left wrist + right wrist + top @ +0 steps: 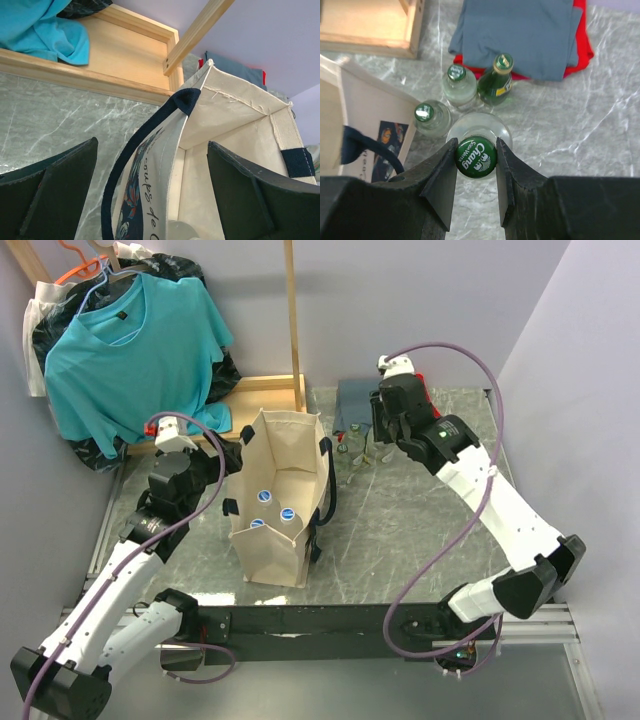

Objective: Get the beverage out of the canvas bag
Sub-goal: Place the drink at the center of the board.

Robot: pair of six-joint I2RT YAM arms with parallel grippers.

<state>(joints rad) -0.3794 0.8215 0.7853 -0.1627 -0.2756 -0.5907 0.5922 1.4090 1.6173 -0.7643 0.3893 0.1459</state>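
The beige canvas bag point(275, 505) stands open at the table's middle left, and three blue-capped bottles point(265, 495) show inside it. My left gripper point(152, 195) is open, straddling the bag's near wall point(165, 165) and black handle strap point(131, 150). To the right of the bag, my right gripper point(476, 159) is shut on the green Chang cap of a clear glass beverage bottle point(476, 158). That bottle is lifted off the table.
Two clear bottles point(456, 82) point(426, 116) and a green bottle point(496, 82) stand just beyond the held one. Folded grey cloth point(520, 35) over red cloth lies behind them. A wooden frame point(270, 385) with a teal shirt point(130, 340) fills the back left.
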